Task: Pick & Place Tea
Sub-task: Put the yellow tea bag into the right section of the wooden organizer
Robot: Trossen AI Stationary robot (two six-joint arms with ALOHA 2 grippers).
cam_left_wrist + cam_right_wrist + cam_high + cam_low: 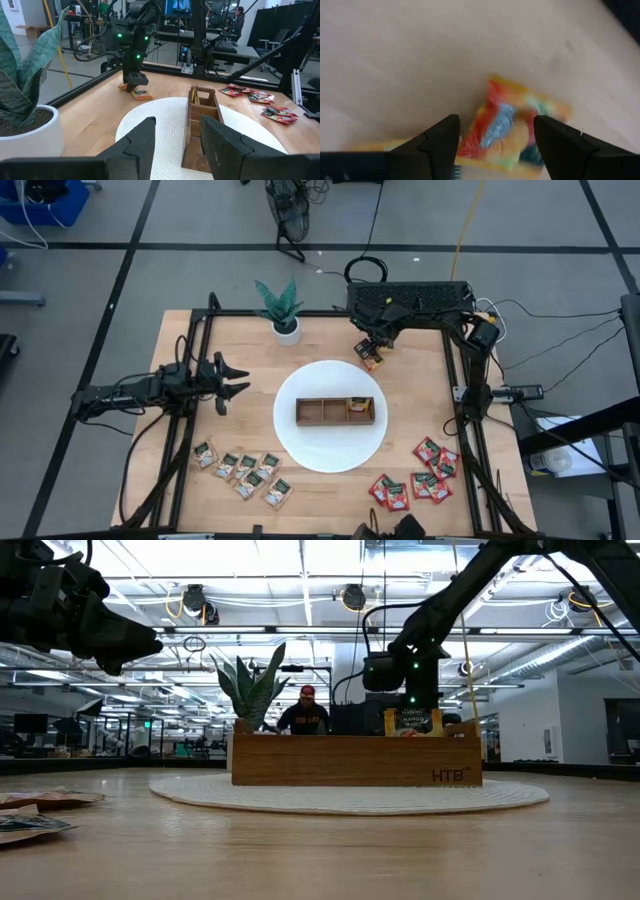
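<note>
Orange-yellow tea sachets lie flat on the wood near the table's far edge. My right gripper points steeply down over them, open, one finger on each side of the top sachet and just above it. A brown wooden tray stands on a round white mat, with an orange-yellow sachet in its right compartment. Pale beige sachets lie at the near left and red ones at the near right. My left gripper hovers open and level at the table's left, holding nothing.
A potted plant in a white pot stands at the far edge, left of my right gripper. Black frame rails run along the table's sides. A person sits in the room beyond the table.
</note>
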